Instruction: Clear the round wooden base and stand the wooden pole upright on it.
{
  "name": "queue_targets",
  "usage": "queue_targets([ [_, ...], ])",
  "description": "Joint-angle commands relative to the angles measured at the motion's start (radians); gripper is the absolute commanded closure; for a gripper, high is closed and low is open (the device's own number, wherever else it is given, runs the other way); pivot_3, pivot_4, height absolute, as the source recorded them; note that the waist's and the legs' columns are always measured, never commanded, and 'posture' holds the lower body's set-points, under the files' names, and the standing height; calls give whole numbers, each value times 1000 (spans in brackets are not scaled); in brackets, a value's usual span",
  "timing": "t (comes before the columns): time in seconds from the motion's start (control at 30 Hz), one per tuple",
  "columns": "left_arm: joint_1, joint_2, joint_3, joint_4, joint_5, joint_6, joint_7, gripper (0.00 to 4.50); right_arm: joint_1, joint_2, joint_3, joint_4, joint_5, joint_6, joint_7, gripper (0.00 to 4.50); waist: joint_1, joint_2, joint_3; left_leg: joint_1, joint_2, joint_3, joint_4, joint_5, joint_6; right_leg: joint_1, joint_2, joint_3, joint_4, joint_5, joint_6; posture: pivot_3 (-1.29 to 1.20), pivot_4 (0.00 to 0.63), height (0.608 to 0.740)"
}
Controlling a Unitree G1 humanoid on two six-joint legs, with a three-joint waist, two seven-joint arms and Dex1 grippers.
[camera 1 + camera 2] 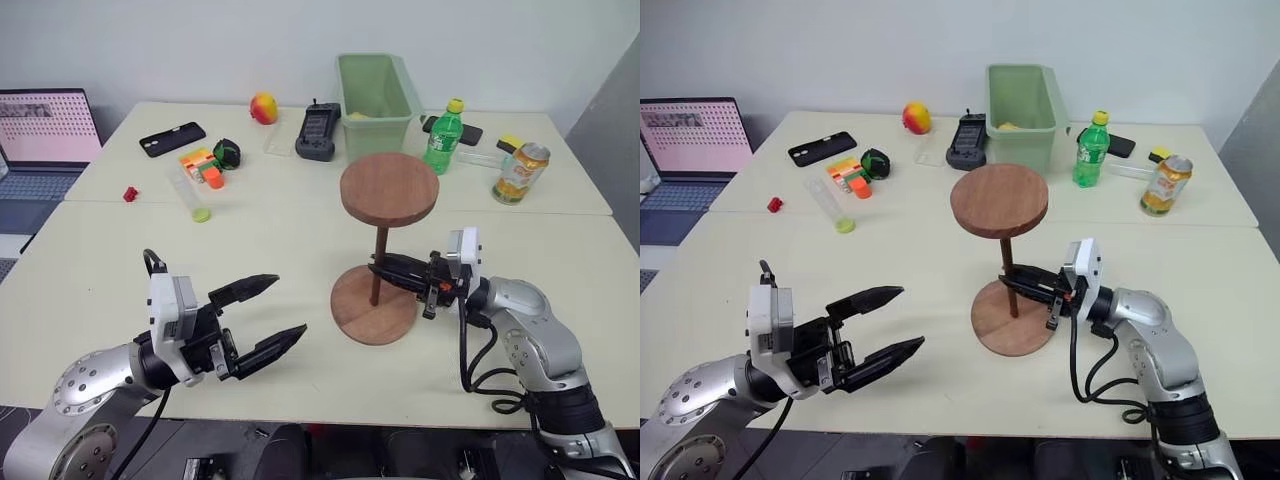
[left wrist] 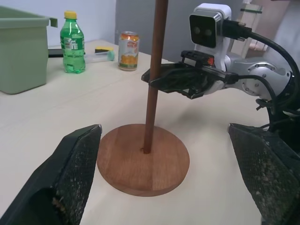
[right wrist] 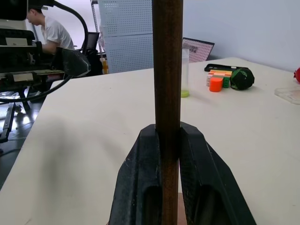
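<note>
where slim dark wooden pole [image 1: 380, 262] meets smooth round wooden base [image 1: 372, 306]

Bright, even indoor light, soft from overhead.

Faint, soft-edged shadows only, on the pale cream worktop [image 1: 250, 230] beneath the flat reddish-brown round wooden base [image 1: 373, 305]. Mild sheen on the green plastic bottle [image 2: 72, 44]. Close up, blurred black fingers [image 2: 70, 173] of the left pincer [image 1: 268, 316]; hazy background behind the thin dark brown wooden pole [image 3: 167, 70].
</note>
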Motion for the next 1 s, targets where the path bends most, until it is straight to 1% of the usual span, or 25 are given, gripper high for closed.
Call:
queue_targets([
  [0.03, -5, 12, 2, -31, -20, 0, 6, 0, 39, 2, 27, -16, -13, 2, -11, 4315, 0, 0, 0, 0, 0, 0, 0, 0, 0, 0, 0, 0, 0, 0, 0, 0, 150, 740],
  [0.3, -17, 22, 3, -33, -33, 15, 10, 0, 2, 30, 24, 51, -61, -87, -47, 4315, 0, 0, 0, 1, 0, 0, 0, 0, 0, 1, 0, 0, 0, 0, 0, 0, 150, 740],
  [0.53, -24, 25, -2, -37, -43, 20, 22, 0, -10, 26, 23, 75, -67, -111, -42, 4315, 0, 0, 0, 1, 0, 0, 0, 0, 0, 1, 0, 0, 0, 0, 0, 0, 150, 740],
  [0.8, -24, 29, -4, -41, -47, 19, 30, 0, 41, 30, 44, 41, -52, -82, -55, 4315, 0, 0, 0, 1, 0, -1, 0, 0, 0, 2, 0, 0, 0, 0, 0, 0, 150, 740],
  [1.0, -22, 35, -4, -43, -47, 21, 30, 0, 70, 35, 47, 77, -67, -104, -67, 4315, 0, 0, 0, 4, 0, -2, -1, 0, 0, 6, 0, 0, -3, 0, 0, 0, 150, 740],
])
